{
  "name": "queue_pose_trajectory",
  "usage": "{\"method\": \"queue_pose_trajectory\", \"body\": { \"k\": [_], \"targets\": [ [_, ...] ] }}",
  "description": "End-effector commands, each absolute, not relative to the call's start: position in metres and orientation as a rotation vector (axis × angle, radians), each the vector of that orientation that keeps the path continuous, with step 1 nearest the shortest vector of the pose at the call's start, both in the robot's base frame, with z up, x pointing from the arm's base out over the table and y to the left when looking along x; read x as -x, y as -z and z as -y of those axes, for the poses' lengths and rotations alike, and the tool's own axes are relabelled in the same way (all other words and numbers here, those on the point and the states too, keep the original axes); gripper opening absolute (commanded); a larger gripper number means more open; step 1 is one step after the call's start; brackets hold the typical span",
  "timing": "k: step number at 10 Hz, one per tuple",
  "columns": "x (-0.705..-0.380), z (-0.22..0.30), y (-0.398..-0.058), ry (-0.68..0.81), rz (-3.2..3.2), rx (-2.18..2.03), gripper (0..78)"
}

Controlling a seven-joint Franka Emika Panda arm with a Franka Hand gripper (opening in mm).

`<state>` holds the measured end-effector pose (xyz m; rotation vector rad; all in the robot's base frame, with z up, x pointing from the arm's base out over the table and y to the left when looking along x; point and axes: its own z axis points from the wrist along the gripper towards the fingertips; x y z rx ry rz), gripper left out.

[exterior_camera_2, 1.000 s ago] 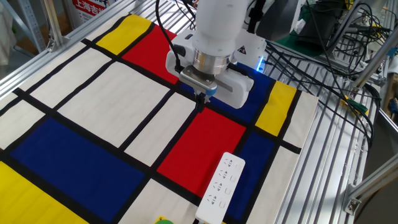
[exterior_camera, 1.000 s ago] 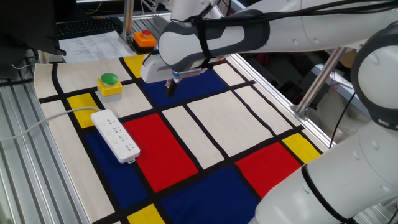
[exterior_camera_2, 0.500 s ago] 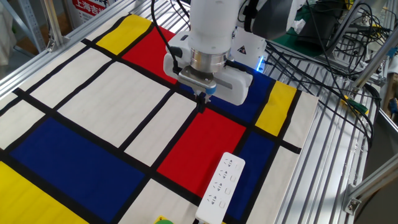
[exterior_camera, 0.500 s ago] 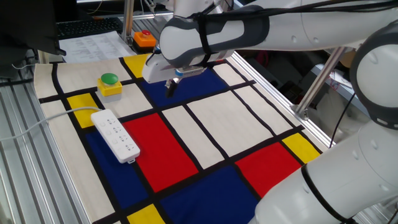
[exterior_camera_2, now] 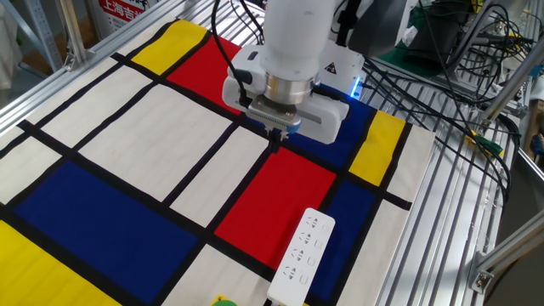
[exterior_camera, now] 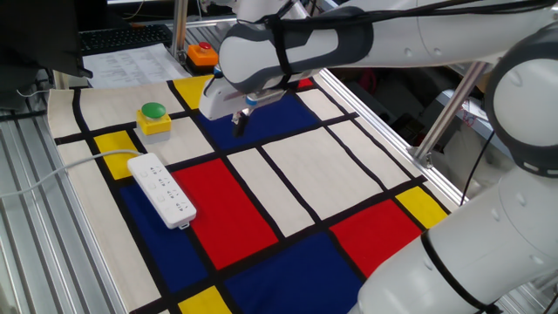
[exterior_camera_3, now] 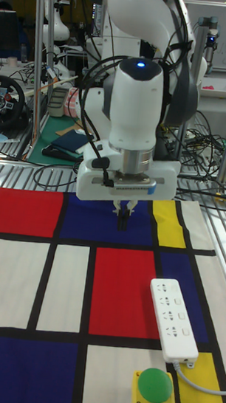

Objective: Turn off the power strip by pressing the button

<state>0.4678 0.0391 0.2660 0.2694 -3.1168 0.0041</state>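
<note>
The white power strip (exterior_camera: 162, 190) lies flat on a blue patch of the mat, and its pale grey cable (exterior_camera: 52, 174) runs off to the left edge. The strip also shows in the other fixed view (exterior_camera_2: 303, 255) and in the tall view (exterior_camera_3: 174, 319). Its button is too small to pick out. My gripper (exterior_camera: 240, 122) hangs over the blue patch beyond the red one, well apart from the strip. It points straight down (exterior_camera_3: 123, 222), the dark fingertips (exterior_camera_2: 274, 139) pressed together with nothing between them.
A green dome button on a yellow base (exterior_camera: 154, 119) stands near the strip's cable end (exterior_camera_3: 154, 392). A red button on an orange base (exterior_camera: 202, 54) sits at the mat's far edge. Metal rails and loose cables (exterior_camera_2: 459, 102) border the table.
The gripper has shifted only slightly above the blue patch and its wrist has turned a little. The power strip has not moved.
</note>
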Motion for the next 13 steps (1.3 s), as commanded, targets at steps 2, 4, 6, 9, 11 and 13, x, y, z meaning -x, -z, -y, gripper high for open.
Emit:
{"method": "queue_pose_trajectory", "body": {
  "k": [2,4,6,9,11,13],
  "targets": [
    [-0.4685,-0.0391,-0.2671,0.109,3.078,-0.375,0.0],
    [-0.4685,-0.0391,-0.2671,0.108,3.082,-0.375,0.0],
    [-0.4685,-0.0391,-0.2671,0.085,3.092,-0.368,0.0],
    [-0.4685,-0.0391,-0.2671,0.090,3.120,-0.370,0.0],
    [-0.4685,-0.0392,-0.2665,0.136,3.124,-0.377,0.0],
    [-0.4687,-0.0401,-0.2663,0.161,3.122,-0.376,0.0]
  ]
}}
